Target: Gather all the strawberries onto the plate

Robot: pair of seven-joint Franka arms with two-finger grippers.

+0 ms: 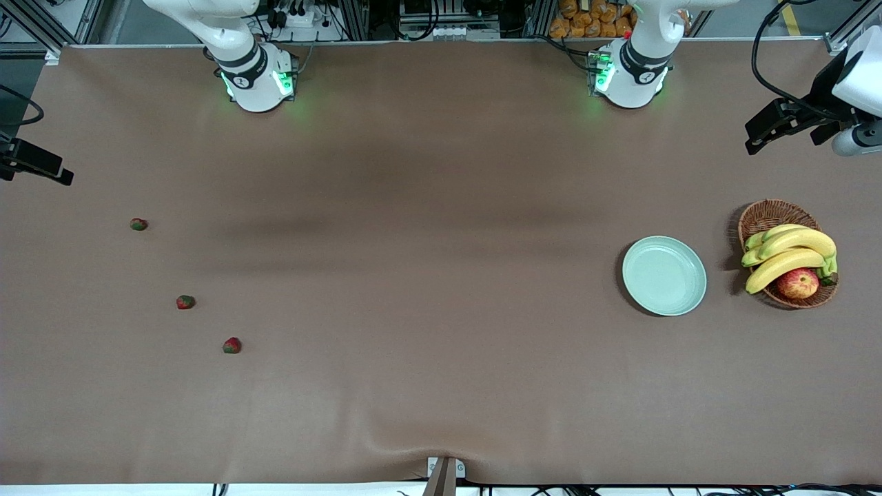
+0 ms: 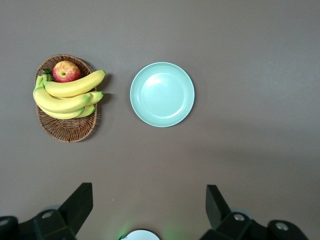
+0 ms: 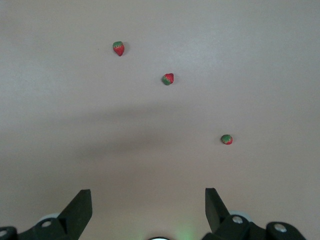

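You see three strawberries [image 1: 138,224] [image 1: 185,302] [image 1: 232,345] at the frame's left and the empty plate [image 1: 664,275] at its right, well apart. Probably to survey, both the left gripper [image 2: 149,206] and right gripper [image 3: 148,206] hang high, jaws wide.

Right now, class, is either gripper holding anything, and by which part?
Nothing is held. The left gripper and right gripper are both open and empty; three tiny red strawberries lie on the table.
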